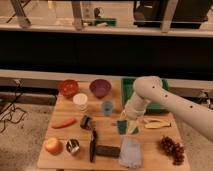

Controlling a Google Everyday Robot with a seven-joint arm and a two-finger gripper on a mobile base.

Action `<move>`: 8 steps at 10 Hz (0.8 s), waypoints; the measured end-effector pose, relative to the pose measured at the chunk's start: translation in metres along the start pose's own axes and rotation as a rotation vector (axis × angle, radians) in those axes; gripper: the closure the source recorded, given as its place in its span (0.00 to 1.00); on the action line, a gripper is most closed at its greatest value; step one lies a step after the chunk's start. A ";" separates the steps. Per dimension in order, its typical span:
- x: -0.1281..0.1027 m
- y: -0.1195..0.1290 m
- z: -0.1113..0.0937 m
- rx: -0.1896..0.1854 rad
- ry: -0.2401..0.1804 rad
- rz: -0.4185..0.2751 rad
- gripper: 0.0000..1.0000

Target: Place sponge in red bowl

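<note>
Step in hand: transport, judged from the layout. The sponge had been picked up but not yet delivered.
Tool: the tool hung over the middle of the table, right of centre, at the end of the white arm reaching in from the right. It was clenched on the sponge.
Sponge: the sponge, a small teal pad, sat at the tip of the tool. It looked tilted and lifted rather than lying flat, and was clear of the table.
Red bowl: the red bowl stood at the far left corner of the table, well apart from the tool. Nothing could be seen inside it.
Obstacles on route: the blue cup, the white cup and the purple bowl stood between the tool and the red bowl.
Other items noted: a grey-blue cloth lay just below the tool, and a green tray lay behind the arm.
Next move required: carry the sponge up and to the far left, high enough to pass over both cups. Stop above the red bowl, not the purple bowl beside it, then lower and let go.
Risk: the two bowls stood close together, so a short travel would have dropped the sponge in the wrong one.
</note>
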 end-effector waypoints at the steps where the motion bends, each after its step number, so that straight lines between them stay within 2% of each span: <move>1: -0.001 0.000 0.000 -0.001 0.000 -0.002 0.87; 8: 0.000 -0.001 0.001 -0.001 -0.001 -0.001 0.87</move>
